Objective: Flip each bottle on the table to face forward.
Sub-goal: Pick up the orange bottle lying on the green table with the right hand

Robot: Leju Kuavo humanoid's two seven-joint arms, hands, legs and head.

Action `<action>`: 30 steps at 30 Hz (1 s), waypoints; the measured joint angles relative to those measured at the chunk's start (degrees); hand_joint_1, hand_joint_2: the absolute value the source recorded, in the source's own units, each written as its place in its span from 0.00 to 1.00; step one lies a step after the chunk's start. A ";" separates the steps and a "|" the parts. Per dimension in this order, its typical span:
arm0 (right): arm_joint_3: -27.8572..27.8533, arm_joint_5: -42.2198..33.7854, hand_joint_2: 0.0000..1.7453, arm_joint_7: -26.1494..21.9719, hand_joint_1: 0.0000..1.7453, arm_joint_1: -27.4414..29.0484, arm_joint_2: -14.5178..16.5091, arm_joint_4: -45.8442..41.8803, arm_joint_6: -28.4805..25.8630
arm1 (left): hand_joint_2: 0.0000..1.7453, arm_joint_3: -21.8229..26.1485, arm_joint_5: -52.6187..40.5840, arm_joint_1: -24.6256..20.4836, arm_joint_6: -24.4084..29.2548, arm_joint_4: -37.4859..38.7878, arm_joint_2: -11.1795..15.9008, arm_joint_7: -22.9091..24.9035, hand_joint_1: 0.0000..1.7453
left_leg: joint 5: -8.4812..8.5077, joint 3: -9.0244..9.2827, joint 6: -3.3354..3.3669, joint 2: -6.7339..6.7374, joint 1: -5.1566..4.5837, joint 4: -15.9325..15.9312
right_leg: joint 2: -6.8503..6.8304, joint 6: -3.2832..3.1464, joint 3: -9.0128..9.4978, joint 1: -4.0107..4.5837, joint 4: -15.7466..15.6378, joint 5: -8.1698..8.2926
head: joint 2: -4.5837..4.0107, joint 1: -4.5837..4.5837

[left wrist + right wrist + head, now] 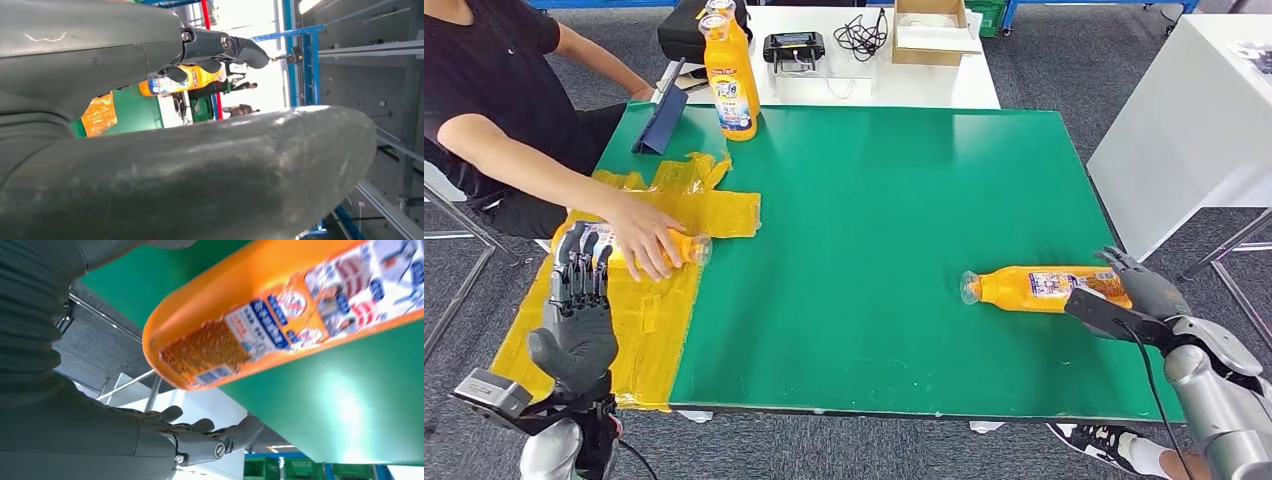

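The right robot hand (1142, 288), fingers apart, cups an orange bottle (1044, 288) lying near the table's (874, 250) right edge, while the left robot hand (579, 310) hovers with fingers apart.

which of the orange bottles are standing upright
The two bottles at the far edge of the green mat, near the tablet. The other two lie on their sides: one under a person's hand on the left, one by the robot's right hand.

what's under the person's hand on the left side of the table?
An orange bottle lying on yellow tape, beside the left hand. The person's hand covers part of it, but some of its label can be seen.
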 joint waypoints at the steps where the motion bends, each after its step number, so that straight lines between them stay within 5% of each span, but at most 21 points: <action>1: 0.06 0.03 1.00 0.01 0.00 -0.42 -0.06 0.63 0.02 | 0.00 0.00 0.04 -0.17 -0.09 0.15 0.01 0.00 0.00 | 0.00 0.00 0.00 -0.01 0.00 0.00 | 0.00 0.00 0.00 0.00 0.00 0.00 | 0.00 0.00; 30: 5.19 4.95 1.00 0.17 0.00 -6.68 2.35 9.97 0.56 | 0.00 -0.47 0.65 -3.14 -1.03 2.02 1.37 0.07 0.00 | 0.02 0.00 0.00 0.00 0.01 0.00 | 0.00 0.00 0.00 0.00 0.02 0.00 | 0.00 -0.01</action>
